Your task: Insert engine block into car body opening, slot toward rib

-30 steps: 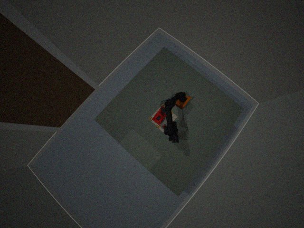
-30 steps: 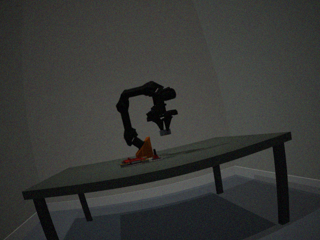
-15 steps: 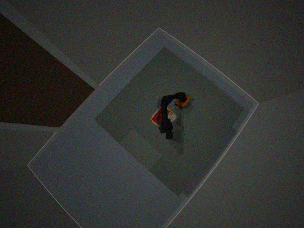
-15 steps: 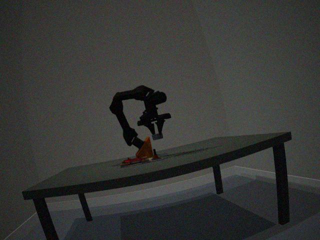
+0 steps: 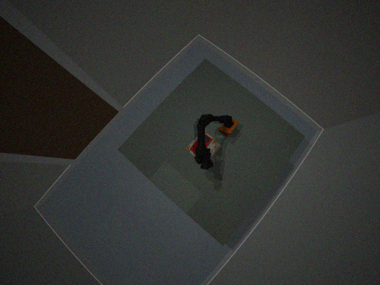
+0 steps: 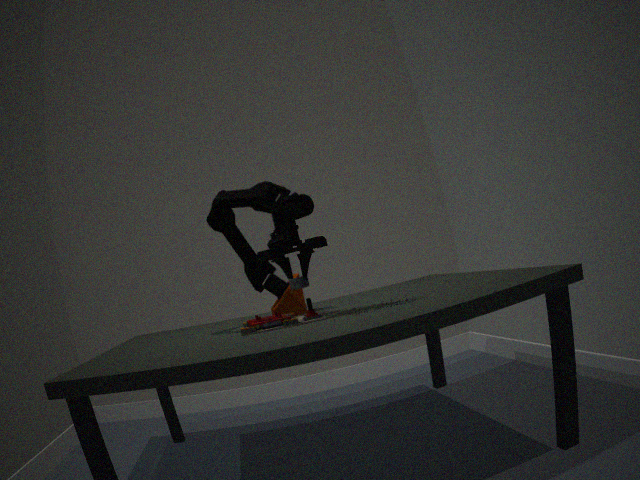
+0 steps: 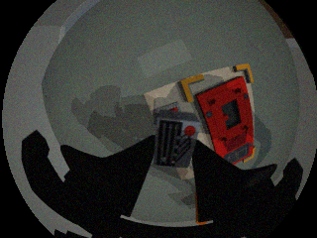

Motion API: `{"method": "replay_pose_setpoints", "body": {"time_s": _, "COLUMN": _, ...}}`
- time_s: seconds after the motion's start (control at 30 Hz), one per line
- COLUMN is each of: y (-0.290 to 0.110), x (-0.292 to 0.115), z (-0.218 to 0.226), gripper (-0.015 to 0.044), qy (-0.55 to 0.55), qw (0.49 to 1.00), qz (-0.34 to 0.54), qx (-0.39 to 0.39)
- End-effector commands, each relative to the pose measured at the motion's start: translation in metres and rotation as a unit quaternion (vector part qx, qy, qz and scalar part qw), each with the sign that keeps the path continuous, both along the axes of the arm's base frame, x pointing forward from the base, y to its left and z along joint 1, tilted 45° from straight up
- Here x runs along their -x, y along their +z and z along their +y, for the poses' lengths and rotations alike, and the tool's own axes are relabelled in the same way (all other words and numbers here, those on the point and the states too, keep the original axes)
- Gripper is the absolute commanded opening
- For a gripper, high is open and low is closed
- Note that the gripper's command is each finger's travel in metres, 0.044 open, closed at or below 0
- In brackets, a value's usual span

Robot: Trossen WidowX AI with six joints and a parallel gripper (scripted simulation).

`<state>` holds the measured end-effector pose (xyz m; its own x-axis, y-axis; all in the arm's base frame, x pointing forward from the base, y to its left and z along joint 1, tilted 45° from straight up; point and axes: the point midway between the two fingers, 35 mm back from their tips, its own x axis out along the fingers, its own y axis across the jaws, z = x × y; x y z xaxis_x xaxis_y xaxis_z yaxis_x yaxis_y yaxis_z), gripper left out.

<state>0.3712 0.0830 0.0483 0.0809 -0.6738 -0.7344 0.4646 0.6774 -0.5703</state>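
Note:
My gripper (image 6: 298, 281) (image 7: 174, 142) is shut on the grey engine block (image 6: 296, 283) (image 7: 173, 138), a small ribbed piece with a red dot on one side. It holds the block in the air above the table. The red car body (image 7: 228, 118) (image 5: 192, 147) (image 6: 258, 321) lies flat on a white board (image 7: 165, 101) (image 5: 216, 148), with a dark opening in its middle. In the wrist view the block hangs just left of the car body, over the board's edge. In the overhead view the arm hides the block.
An orange wedge-shaped piece (image 5: 229, 129) (image 6: 289, 303) stands beside the car body, at the arm's base. A short dark post (image 6: 309, 304) rises next to it. All of it sits on a dark green table (image 6: 465, 294) (image 5: 245, 184). The arm's base stands by the board.

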Motion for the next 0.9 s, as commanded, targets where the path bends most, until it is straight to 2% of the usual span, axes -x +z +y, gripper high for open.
{"method": "replay_pose_setpoints", "body": {"time_s": 0.0, "y": 0.004, "x": 0.003, "z": -0.012, "gripper": 0.0000, "qy": 0.022, "qw": 1.000, "qz": 0.021, "qx": 0.005}}
{"method": "replay_pose_setpoints", "body": {"time_s": 0.87, "y": 0.029, "x": 0.026, "z": -0.088, "gripper": 0.0000, "qy": 0.163, "qw": 0.974, "qz": 0.154, "qx": 0.029}}
